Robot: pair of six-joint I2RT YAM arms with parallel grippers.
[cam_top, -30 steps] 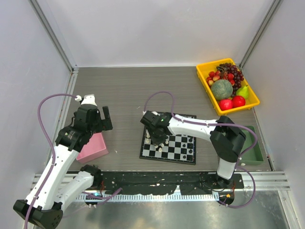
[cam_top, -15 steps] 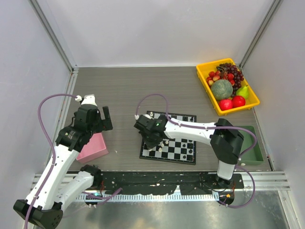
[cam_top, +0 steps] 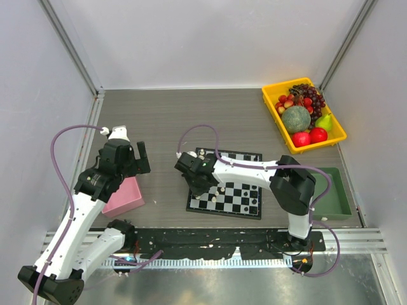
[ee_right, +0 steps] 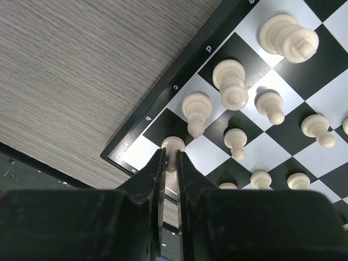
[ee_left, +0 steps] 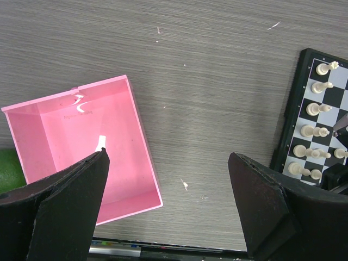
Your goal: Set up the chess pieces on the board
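Note:
The small checkered board (cam_top: 245, 200) lies mid-table, also in the right wrist view (ee_right: 163, 98) and at the right edge of the left wrist view (ee_left: 296, 109). Several white chess pieces (ee_right: 231, 81) stand in its left columns. My right gripper (ee_right: 170, 159) is shut on a white piece (ee_right: 173, 144) just over the board's near-left corner squares; in the top view it (cam_top: 194, 175) hangs over the board's left edge. My left gripper (ee_left: 168, 179) is wide open and empty, high above bare table beside the pink box (ee_left: 81, 147).
The pink box (cam_top: 125, 197) is empty. A yellow tray (cam_top: 272, 108) of fruit stands at the back right. A green bin (cam_top: 340, 197) sits at the right. A green object (ee_left: 8, 168) lies left of the pink box.
My right gripper has moved left across the board, from over its left columns to its left edge, keeping the white piece. The left arm has not moved.

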